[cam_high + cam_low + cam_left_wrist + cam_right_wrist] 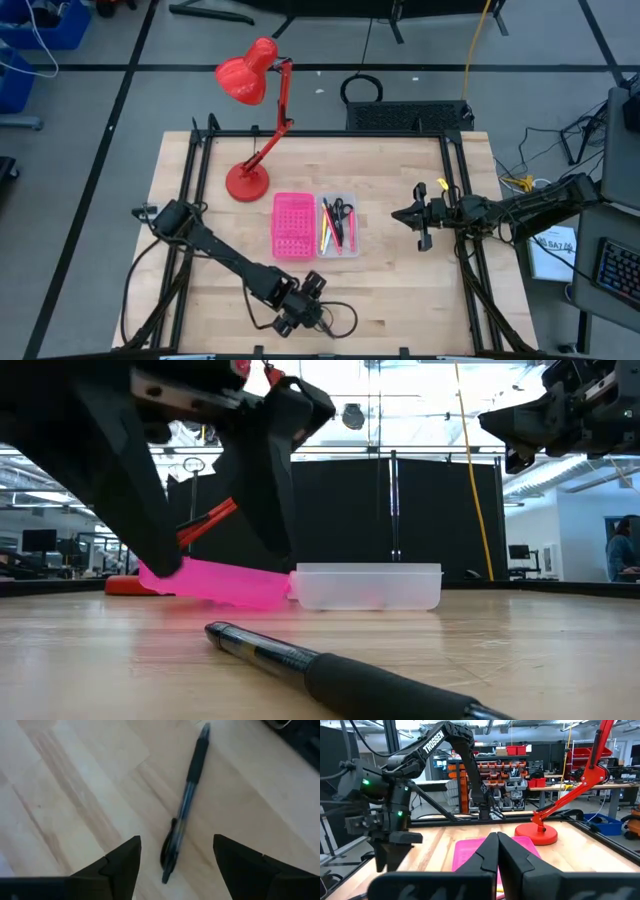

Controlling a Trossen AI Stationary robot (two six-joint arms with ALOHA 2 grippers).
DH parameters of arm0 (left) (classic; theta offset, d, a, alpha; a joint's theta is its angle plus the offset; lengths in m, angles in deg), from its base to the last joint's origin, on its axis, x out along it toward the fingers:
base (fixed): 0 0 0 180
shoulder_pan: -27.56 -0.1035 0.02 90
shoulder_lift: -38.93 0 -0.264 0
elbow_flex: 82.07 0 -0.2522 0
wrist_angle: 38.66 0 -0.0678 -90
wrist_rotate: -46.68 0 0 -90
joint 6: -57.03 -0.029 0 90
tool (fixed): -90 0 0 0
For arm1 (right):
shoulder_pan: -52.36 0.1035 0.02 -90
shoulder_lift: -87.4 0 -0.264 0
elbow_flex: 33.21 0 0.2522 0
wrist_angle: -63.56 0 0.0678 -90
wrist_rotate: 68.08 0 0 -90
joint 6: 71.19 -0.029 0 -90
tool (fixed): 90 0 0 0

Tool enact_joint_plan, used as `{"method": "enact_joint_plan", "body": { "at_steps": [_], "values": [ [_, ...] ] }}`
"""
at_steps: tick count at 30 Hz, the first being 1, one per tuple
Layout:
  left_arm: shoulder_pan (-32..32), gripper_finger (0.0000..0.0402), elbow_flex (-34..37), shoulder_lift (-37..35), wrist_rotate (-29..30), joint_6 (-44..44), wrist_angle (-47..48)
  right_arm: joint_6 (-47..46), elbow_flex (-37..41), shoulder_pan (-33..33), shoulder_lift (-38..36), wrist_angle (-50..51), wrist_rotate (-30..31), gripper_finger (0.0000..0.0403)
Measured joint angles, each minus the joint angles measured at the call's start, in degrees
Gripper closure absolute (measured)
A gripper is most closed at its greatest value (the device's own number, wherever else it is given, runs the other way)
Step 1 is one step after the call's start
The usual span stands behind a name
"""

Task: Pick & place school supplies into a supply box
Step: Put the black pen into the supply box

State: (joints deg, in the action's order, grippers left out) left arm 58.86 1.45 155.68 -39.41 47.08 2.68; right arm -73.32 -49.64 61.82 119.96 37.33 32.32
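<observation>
A dark pen with a clear barrel and black grip (185, 805) lies flat on the wood near the table's near edge, and it fills the foreground of the low view (300, 660). My left gripper (177, 865) is open above it, one finger on either side of the pen's clip end, touching nothing. In the high view this gripper (300, 310) is at the near edge. The clear supply box (340, 225) sits mid-table with pens and black-handled scissors inside. My right gripper (415, 215) is shut and raised to the right of the box.
A pink perforated tray (293, 225) lies against the clear box's left side. A red desk lamp (247, 180) stands on its round base at the far left of the trays. A black frame rail runs along the table's sides (190, 200). Bare wood lies between the trays and the near edge.
</observation>
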Motion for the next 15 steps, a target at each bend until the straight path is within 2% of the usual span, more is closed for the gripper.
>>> {"method": "enact_joint_plan", "body": {
  "at_steps": [7,15],
  "values": [
    [-0.1,0.0146,2.6,0.7,-0.5,-4.7,-1.4,-0.2,0.0,0.0,0.4,0.0,0.0,0.0403],
    [-2.0,0.0147,2.5,5.2,-1.6,-7.8,-5.5,-0.2,0.0,0.0,1.9,-0.2,0.0,0.0403]
  ]
}}
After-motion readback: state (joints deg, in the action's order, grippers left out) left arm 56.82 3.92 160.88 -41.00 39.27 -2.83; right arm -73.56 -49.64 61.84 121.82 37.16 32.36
